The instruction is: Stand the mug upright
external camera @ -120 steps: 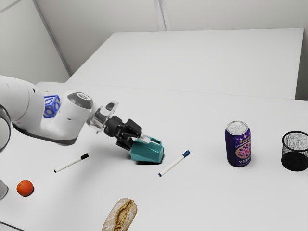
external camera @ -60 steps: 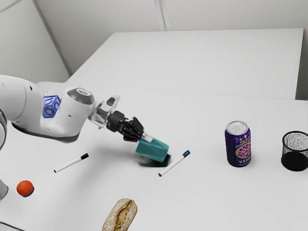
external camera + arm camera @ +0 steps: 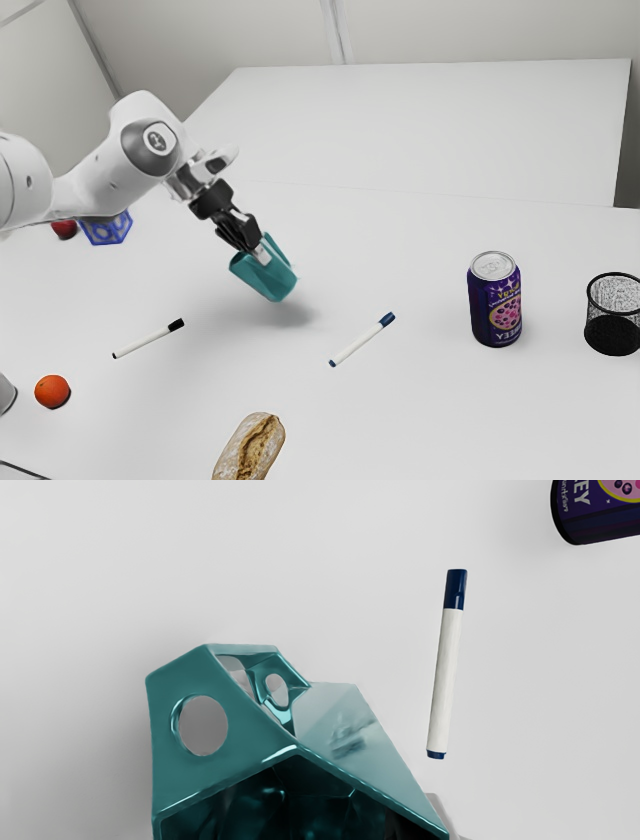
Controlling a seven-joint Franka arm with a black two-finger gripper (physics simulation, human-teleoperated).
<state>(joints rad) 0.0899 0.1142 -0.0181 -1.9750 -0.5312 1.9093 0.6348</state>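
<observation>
Bench (image 3: pixel 420 420) surface is extending btwn mug (image 3: pixel 265 280) and bench's far edge. End effector (image 3: pixel 261 253) is clamping mug, holding it tilted above bench, w/ shadow falling below. Blue-capped marker (image 3: pixel 360 341) is lying toward exterior view's right; can (image 3: pixel 496 312) is standing beyond, w/ mesh cup (image 3: pixel 613 330) further on. Blk-capped marker (image 3: pixel 148 339) and orange (image 3: pixel 52 391) are lying toward exterior view's left; bread (image 3: pixel 250 448) is lying nr its bottom. Vs. prev. frame: mug is hanging higher, farther from blue-capped marker; red ball (image 3: pixel 64 229) is now showing nr blue cube (image 3: pixel 106 230).
</observation>
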